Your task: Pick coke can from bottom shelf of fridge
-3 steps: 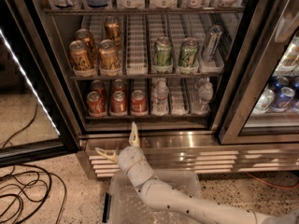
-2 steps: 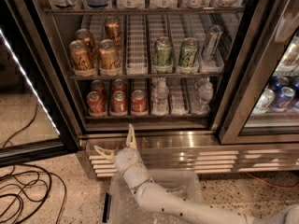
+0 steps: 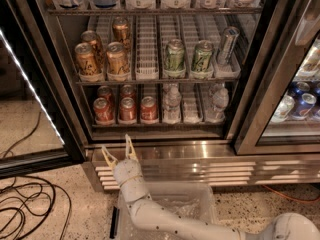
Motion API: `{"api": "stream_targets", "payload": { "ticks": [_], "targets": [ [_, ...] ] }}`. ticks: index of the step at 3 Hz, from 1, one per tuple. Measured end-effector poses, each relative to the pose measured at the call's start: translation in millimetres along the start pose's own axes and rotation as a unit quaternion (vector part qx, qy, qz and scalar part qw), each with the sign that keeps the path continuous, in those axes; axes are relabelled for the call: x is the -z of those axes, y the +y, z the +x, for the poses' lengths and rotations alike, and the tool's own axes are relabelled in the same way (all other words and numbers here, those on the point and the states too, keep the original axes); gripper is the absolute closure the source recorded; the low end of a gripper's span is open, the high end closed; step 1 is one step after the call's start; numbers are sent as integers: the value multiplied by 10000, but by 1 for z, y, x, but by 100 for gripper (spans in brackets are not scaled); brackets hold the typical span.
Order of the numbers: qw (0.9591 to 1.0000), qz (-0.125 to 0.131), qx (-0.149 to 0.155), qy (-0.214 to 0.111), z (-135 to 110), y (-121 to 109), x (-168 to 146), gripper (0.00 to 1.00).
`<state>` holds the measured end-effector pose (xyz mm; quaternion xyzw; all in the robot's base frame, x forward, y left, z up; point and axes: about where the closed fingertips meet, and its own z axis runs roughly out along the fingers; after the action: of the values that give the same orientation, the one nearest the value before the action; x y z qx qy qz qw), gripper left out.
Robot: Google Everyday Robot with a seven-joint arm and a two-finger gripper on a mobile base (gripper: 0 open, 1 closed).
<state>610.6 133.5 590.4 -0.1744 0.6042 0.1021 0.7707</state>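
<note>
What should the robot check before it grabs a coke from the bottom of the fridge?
1. Door swung open: ok, nothing stands between the gripper and the cans.
2. Gripper open: ok, its two fingers are spread apart.
3. Coke cans upright at the front of the bottom shelf: ok, three red ones stand in a row.
4. Gripper level with the cans: not ok, it sits lower, in front of the steel base.
5. Room for fingers between the cans: cannot tell, they stand close side by side.
</note>
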Motion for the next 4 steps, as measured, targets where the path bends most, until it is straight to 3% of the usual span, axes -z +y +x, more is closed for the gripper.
{"api": "stream_targets", "payload": {
  "ticks": [2,4],
  "targets": [
    [9971,615,445,106,-2,-9,-25,34],
    [9942,794,598,411,-4,-21,-52,36]
  ]
}}
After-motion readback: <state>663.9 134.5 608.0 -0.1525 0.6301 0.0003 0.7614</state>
